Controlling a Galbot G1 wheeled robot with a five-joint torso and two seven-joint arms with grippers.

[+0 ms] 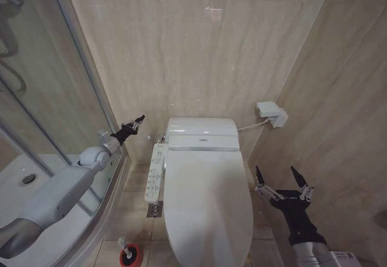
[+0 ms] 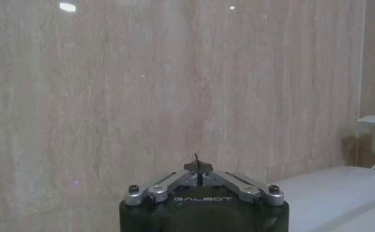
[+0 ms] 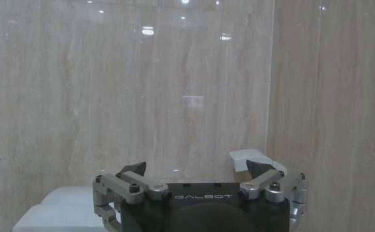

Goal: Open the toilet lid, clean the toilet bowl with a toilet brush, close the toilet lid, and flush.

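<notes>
while the toilet lid (image 1: 207, 203) lay flat and closed over the bowl, you had both arms raised clear of it. your left pincer (image 1: 136, 122) was up beside the rear housing of the toilet (image 1: 201, 135), on its left, close to the beige marble wall (image 1: 199, 43) and pointing at it; in the left wrist view its fingertips (image 2: 198, 166) met in a single point, so it was clenched on nothing. your right pincer (image 1: 283, 178) hung to the right of the lid, apart from it, near the side wall, with its two dark fingers spread wide and nothing between them; the right wrist view showed the same released spread (image 3: 196, 170). the toilet brush (image 1: 125, 249) stood in its red holder cup (image 1: 130, 256) on the floor, left of the front of the toilet, well apart from either pincer. a white control panel (image 1: 156, 172) ran along the left side of the seat. a white wall box (image 1: 271, 113) sat behind the toilet on the right.
</notes>
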